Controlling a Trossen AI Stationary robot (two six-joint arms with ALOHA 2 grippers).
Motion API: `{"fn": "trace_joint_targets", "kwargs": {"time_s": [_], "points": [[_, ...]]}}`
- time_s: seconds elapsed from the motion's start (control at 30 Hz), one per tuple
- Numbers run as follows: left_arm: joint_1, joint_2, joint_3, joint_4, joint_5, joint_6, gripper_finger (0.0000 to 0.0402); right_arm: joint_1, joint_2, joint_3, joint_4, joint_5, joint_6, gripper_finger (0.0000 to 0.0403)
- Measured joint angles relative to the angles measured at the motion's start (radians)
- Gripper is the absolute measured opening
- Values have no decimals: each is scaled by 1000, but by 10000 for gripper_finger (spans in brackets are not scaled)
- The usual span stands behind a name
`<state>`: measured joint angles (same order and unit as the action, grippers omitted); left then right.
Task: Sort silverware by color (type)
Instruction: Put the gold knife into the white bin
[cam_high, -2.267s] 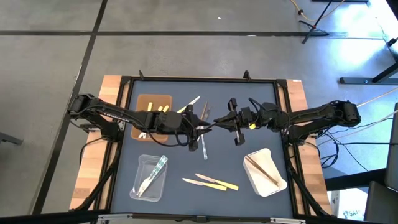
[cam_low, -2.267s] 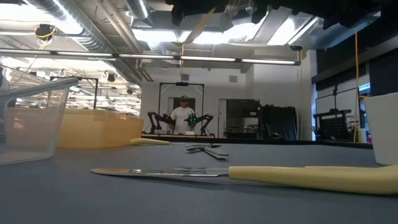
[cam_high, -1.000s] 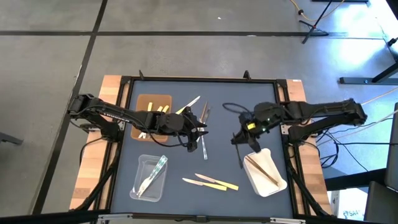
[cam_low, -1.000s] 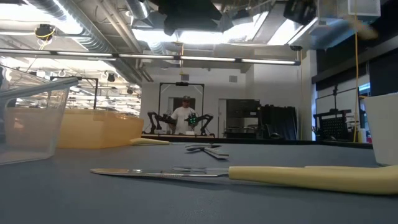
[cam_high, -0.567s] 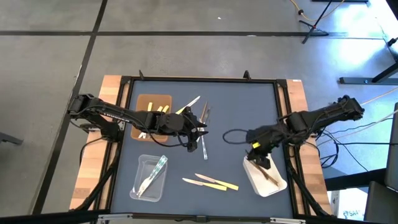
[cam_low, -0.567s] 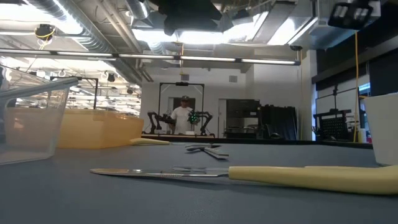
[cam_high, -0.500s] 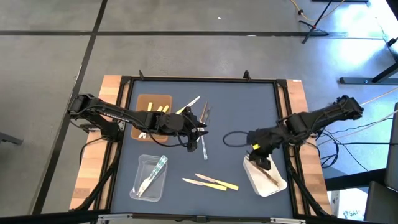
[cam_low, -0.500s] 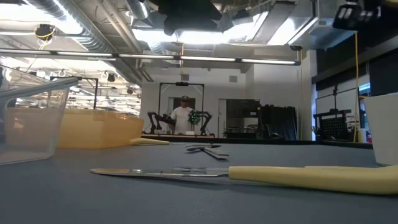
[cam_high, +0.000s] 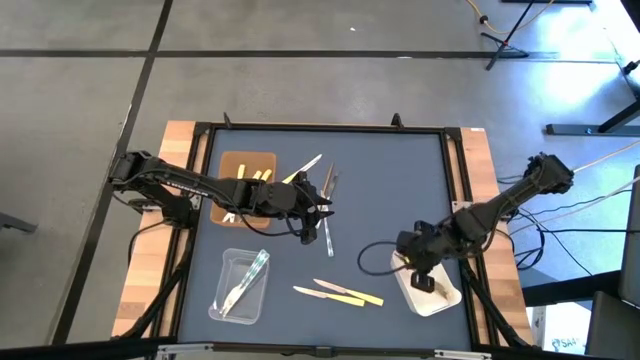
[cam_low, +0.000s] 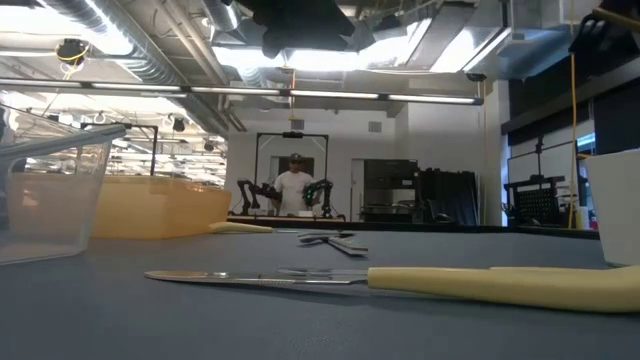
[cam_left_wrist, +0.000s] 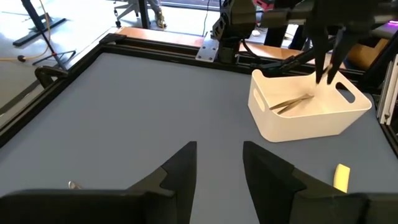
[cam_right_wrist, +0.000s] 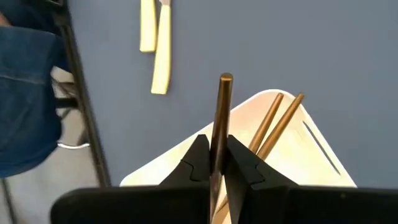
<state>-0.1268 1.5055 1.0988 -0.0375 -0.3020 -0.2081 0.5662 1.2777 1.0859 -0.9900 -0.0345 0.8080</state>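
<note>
right gripper (cam_high: 424, 281) is over the white tray (cam_high: 447, 297) at my right front of the mat, jaws clamped on a thin wooden utensil (cam_right_wrist: 219, 127), which pokes out past the fingertips above the tray's opening. two more wooden pieces (cam_right_wrist: 275, 126) lie inside that tray. left gripper (cam_high: 322, 212) hangs near mat centre, fingers (cam_left_wrist: 177, 171) parted with nothing between them, just beside a clear utensil (cam_high: 328, 236) lying on the mat. brown tray (cam_high: 232, 167) at the left rear holds yellow pieces (cam_high: 262, 177). clear tray (cam_high: 229, 305) at the left front holds clear utensils (cam_high: 248, 279). loose on the mat: a few yellow utensils (cam_high: 341, 292) between the clear and white trays, plus a small mixed cluster (cam_high: 314, 173) just right of the brown tray. person (cam_low: 293, 187) stands in the room behind.
</note>
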Motion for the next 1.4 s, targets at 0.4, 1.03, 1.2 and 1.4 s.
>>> {"fn": "trace_joint_targets", "kwargs": {"time_s": [0.4,1.03,1.2,1.4], "points": [[0,0,0,0,0,0,125,5,108,0,-8,0,0,9],[0,0,0,0,0,0,125,3,146,-105,55,10,4,9],[0,0,0,0,0,-1,125,2,145,-148,116,-7,5,9],[0,0,0,0,0,-1,125,3,145,-165,121,43,6,9]]}}
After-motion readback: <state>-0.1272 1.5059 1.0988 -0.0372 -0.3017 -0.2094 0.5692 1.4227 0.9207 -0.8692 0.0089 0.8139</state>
